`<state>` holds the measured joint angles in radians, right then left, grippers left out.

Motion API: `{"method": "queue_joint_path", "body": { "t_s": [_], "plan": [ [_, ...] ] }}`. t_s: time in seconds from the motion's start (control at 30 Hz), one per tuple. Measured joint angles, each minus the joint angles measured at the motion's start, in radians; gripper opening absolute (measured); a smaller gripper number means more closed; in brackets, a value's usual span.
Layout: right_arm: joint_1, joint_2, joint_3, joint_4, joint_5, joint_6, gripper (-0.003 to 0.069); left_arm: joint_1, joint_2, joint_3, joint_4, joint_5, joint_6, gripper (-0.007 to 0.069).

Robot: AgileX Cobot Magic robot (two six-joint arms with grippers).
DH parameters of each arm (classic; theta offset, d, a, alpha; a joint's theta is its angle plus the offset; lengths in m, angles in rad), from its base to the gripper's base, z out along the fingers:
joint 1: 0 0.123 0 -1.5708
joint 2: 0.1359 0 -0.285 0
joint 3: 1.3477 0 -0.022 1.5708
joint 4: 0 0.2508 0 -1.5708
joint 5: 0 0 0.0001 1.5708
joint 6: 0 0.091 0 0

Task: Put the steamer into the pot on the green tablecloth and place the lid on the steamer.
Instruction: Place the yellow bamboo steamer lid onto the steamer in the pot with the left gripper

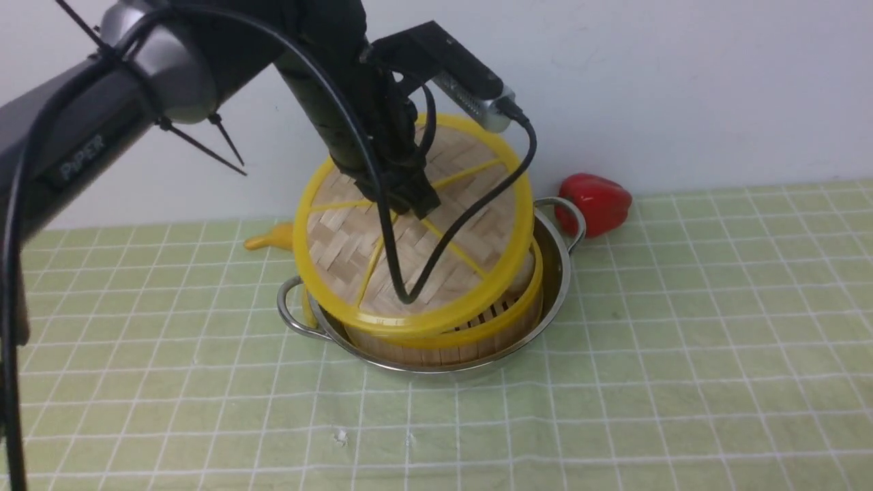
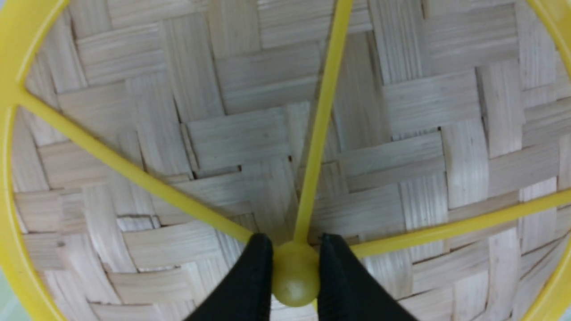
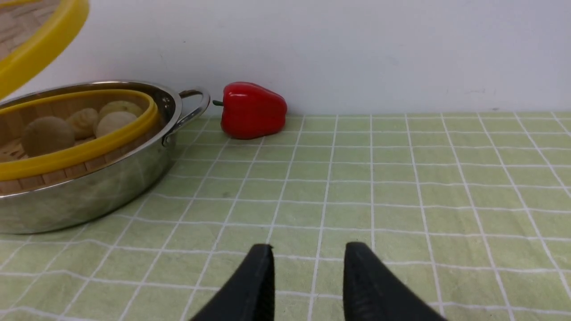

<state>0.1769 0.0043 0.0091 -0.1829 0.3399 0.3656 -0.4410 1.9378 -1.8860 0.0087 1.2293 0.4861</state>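
Stainless steel gleams where the pot [image 1: 558, 273] sits on the green tablecloth [image 1: 682, 320]. The steamer [image 1: 505, 326] stands inside it with pale buns [image 3: 47, 133] lying in the basket. Over it the lid [image 1: 341, 239] hangs tilted and not seated, its near edge low by the steamer's rim. The left gripper [image 2: 295, 249] is pinched tight on the lid's yellow centre knob [image 2: 295, 285]. The right gripper [image 3: 308, 256] hovers low over the cloth, jaws parted, holding nothing. A red pepper [image 1: 595, 202] lies just behind the pot.
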Motion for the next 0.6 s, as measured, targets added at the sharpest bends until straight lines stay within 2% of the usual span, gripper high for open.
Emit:
{"method": "queue_joint_path", "body": {
  "t_s": [0.33, 0.6],
  "plan": [
    [0.0, 0.0, 0.0, 0.0, 0.0, 0.0, 0.024, 0.0, 0.028, 0.028, 0.021, -0.005, 0.076, 0.012],
    [0.0, 0.0, 0.0, 0.0, 0.0, 0.0, 0.024, 0.0, 0.083, 0.028, 0.022, -0.104, 0.1, 0.012]
  ]
}}
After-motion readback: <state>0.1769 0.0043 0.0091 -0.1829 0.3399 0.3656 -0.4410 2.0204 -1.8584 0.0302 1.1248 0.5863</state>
